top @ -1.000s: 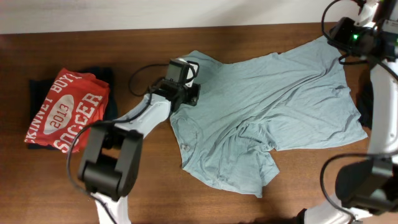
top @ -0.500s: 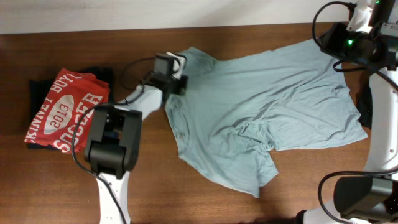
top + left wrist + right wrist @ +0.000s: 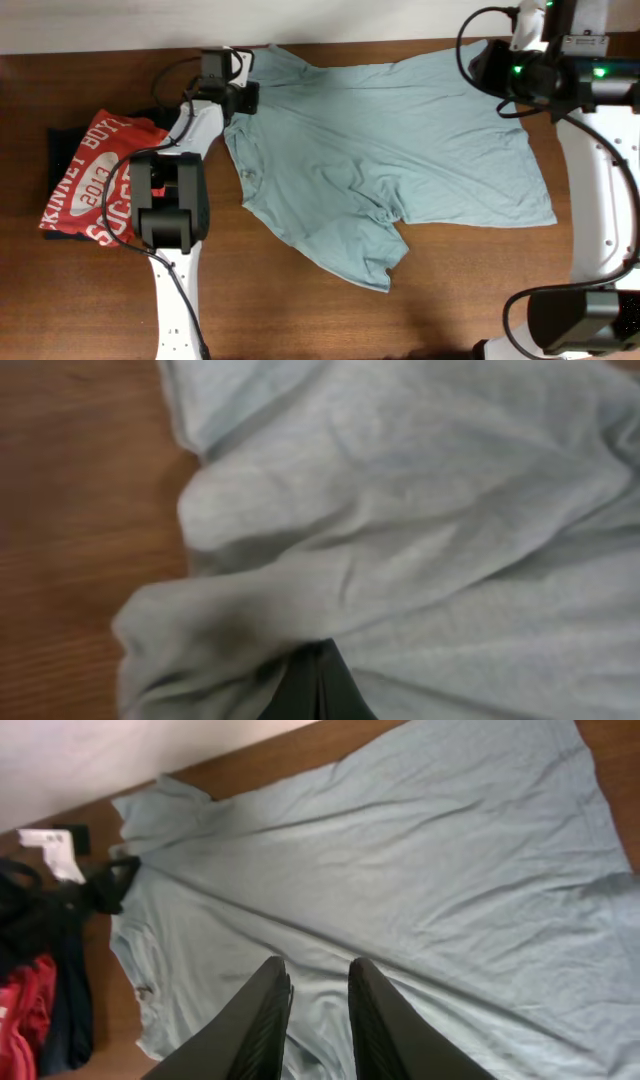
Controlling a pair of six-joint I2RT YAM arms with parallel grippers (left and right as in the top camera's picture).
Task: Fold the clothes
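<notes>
Grey-blue t-shirt (image 3: pixel 400 140) pinched by outstretched left tool (image 3: pixel 318 682); raised right tool (image 3: pixel 318 968) narrowly spread.

The left gripper (image 3: pixel 318 680) shows blurred, its jaws in plain view against bunched t-shirt (image 3: pixel 420 510) folds.

The left arm (image 3: pixel 200 118) reaches far forward with its left fingers (image 3: pixel 316 685) pressed together on a fold of the t-shirt (image 3: pixel 420 510), while the right arm (image 3: pixel 600 190) is raised at the far right side, its right fingers (image 3: pixel 265 1020) a little apart and holding nothing.
</notes>
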